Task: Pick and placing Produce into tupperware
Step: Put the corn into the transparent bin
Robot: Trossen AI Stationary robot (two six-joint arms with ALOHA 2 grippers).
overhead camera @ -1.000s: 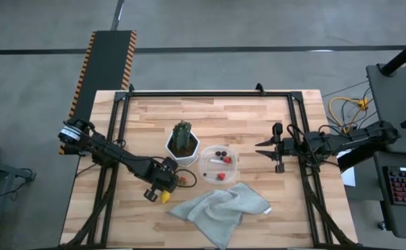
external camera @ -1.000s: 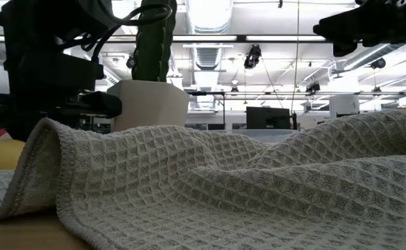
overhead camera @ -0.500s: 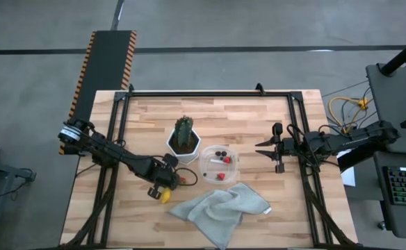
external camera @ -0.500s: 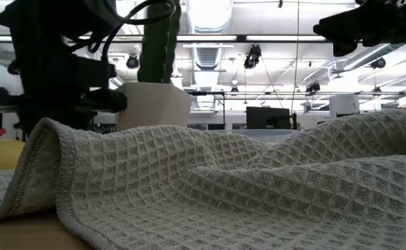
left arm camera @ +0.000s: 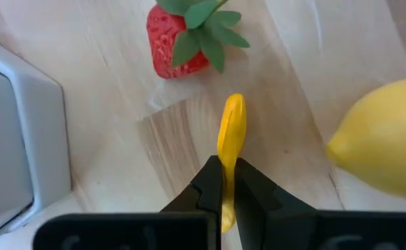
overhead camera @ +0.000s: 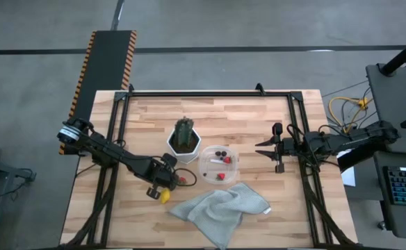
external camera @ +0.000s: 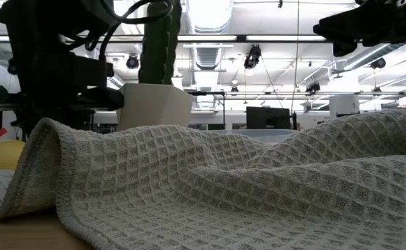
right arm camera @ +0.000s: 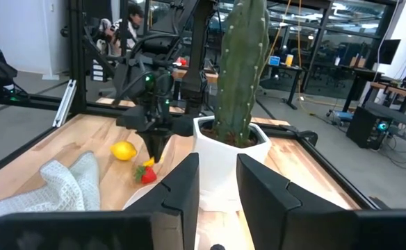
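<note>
Left gripper [left arm camera: 228, 182] is clamped on a thin yellow piece [left arm camera: 231, 142]. A strawberry [left arm camera: 179, 43] sits just ahead of it, lemon [left arm camera: 382, 142] beside. Right gripper [right arm camera: 217, 182] hangs slightly apart, holding nothing.

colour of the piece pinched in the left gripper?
Yellow piece; left gripper is shut on it. Left wrist view shows it best.

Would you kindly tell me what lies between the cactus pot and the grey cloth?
The clear tub lies between the cactus pot and grey cloth, seen in the high view.
</note>
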